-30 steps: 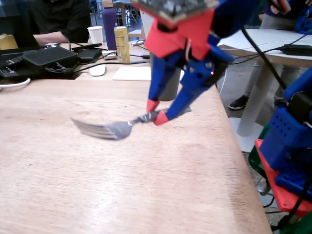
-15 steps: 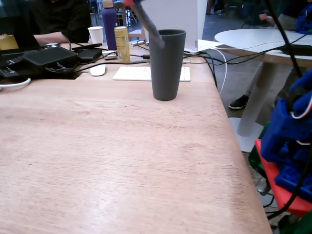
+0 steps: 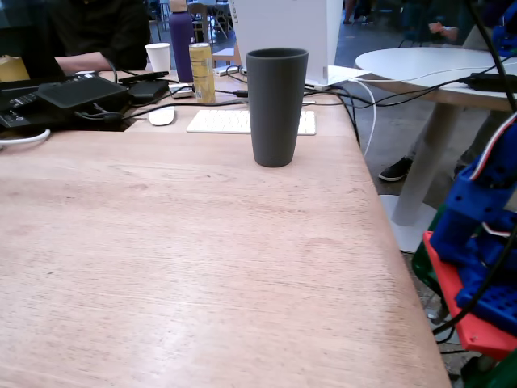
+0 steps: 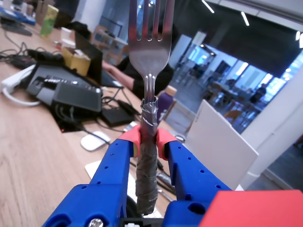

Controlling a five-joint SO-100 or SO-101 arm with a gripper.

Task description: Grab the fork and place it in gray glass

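In the wrist view my blue gripper (image 4: 147, 138) with red pads is shut on the fork (image 4: 150, 56). It clamps the thick gray-silver wrapped handle, and the tines point up out of the frame. The gray glass (image 3: 275, 105) stands upright on the wooden table (image 3: 161, 259) in the fixed view, towards the back and right of centre. In that view only blue and red arm parts (image 3: 477, 267) show at the right edge, beyond the table's right side; the gripper and fork are out of that frame. The glass is not visible in the wrist view.
Behind the glass lie a white keyboard (image 3: 226, 121), a white mouse (image 3: 161, 116), a gold can (image 3: 201, 73), a white paper cup (image 3: 158, 56), a purple bottle (image 3: 181, 36) and black devices with cables (image 3: 73, 97). A round white table (image 3: 436, 65) stands at the right. A person sits at the back left.
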